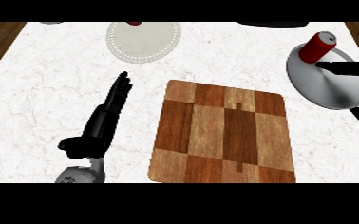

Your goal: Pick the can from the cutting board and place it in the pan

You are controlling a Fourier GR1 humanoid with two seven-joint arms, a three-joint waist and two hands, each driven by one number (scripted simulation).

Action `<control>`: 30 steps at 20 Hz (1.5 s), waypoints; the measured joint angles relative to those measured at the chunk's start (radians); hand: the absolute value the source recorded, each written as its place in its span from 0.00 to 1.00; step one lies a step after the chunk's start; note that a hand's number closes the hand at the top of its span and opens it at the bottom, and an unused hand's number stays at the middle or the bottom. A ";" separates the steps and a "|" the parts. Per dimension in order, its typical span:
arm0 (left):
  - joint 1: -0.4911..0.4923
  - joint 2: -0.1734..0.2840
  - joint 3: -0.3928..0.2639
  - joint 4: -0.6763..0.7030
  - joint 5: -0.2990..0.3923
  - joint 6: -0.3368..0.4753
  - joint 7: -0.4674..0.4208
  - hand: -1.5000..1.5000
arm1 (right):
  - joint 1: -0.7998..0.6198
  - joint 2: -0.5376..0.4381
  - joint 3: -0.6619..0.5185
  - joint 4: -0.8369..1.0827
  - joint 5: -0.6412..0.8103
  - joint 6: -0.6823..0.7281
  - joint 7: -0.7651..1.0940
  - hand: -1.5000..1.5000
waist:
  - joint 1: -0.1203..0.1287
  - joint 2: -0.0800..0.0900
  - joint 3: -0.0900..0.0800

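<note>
The robot's left hand [105, 116], black with its fingers held straight and together, lies nearest at the lower left on the white marbled counter [49, 90], pointing away up the view; it holds nothing and rests just beside the left edge of the brown patchwork wooden cutting board [223, 133]. The board's top carries nothing now. The red cylindrical can with a silver top [317, 47] stands tilted at the right, its lower end inside the grey round metal pan [308, 78], leaning toward the far rim. A dark bar comes in from the right edge just below the can; it is part of the right hand, reaching in to the can's lower end. A round white plate with a beaded rim [144, 40] sits on the far side of the counter, well apart from the pan, with a small red object [134, 23] at its far edge.

By the look of it the can is already in the pan, so the step in hand is the release. To do it well, the can should settle onto the pan's floor before anything lets go, and the withdrawal should go straight back and up, clear of the can's side, so the leaning can is not tipped over the rim.
</note>
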 measured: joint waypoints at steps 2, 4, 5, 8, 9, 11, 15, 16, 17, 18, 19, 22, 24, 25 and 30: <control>0.009 0.005 0.003 -0.013 0.003 -0.003 0.002 0.50 | 0.002 -0.034 -0.029 0.015 -0.036 0.062 -0.012 0.00 | -0.004 -0.003 0.000; 0.022 0.005 0.002 -0.009 0.001 -0.003 -0.003 0.50 | 0.019 -0.071 -0.056 0.030 -0.069 0.137 -0.031 0.00 | -0.009 -0.004 0.000; 0.028 0.002 0.001 -0.007 0.001 -0.002 -0.008 0.50 | 0.032 -0.091 -0.066 0.038 -0.084 0.180 -0.041 0.00 | -0.012 -0.006 -0.001; 0.027 0.001 0.009 -0.010 0.003 0.003 -0.002 0.50 | 0.070 -0.133 -0.087 0.060 -0.118 0.311 -0.077 0.00 | -0.019 -0.008 0.000; 0.022 0.000 0.014 0.009 0.002 0.003 -0.013 0.50 | 0.083 -0.144 -0.088 0.064 -0.125 0.359 -0.092 0.00 | -0.023 -0.008 -0.001; 0.013 0.003 0.019 0.012 0.000 0.004 -0.010 0.50 | 0.116 -0.166 -0.087 0.067 -0.134 0.438 -0.128 0.00 | -0.025 -0.009 -0.001; 0.034 0.006 0.017 -0.008 0.002 -0.002 -0.010 0.50 | 0.181 -0.188 -0.078 0.057 -0.150 0.531 -0.192 0.00 | -0.026 -0.012 -0.001; 0.032 -0.003 0.007 0.001 -0.005 0.013 -0.013 0.50 | 0.195 -0.192 -0.074 0.052 -0.153 0.541 -0.197 0.00 | -0.029 -0.013 -0.001; 0.041 0.000 0.004 -0.012 -0.003 0.009 -0.006 0.50 | 0.214 -0.196 -0.068 0.046 -0.152 0.543 -0.208 0.00 | -0.028 -0.014 -0.001; 0.052 -0.001 0.000 -0.013 -0.005 0.008 -0.012 0.50 | 0.229 -0.194 -0.061 0.040 -0.152 0.542 -0.219 0.00 | -0.028 -0.014 -0.001; 0.053 -0.001 0.001 -0.013 -0.004 0.007 -0.010 0.50 | 0.237 -0.197 -0.057 0.034 -0.155 0.542 -0.223 0.00 | -0.029 -0.014 -0.001; 0.048 -0.006 -0.002 -0.024 -0.008 0.010 0.006 0.50 | 0.261 -0.197 -0.039 0.018 -0.161 0.540 -0.234 0.00 | -0.032 -0.016 -0.002; 0.032 -0.004 0.011 -0.011 -0.002 0.006 0.006 0.50 | 0.288 -0.197 -0.028 0.010 -0.167 0.538 -0.246 0.00 | -0.035 -0.017 -0.002; 0.022 -0.001 0.018 -0.001 -0.001 0.004 0.003 0.50 | 0.293 -0.197 -0.022 0.006 -0.170 0.539 -0.247 0.00 | -0.036 -0.017 -0.002; 0.049 0.002 0.015 -0.029 -0.004 0.001 0.007 0.50 | 0.322 -0.205 0.005 -0.008 -0.182 0.532 -0.261 0.00 | -0.035 -0.018 -0.002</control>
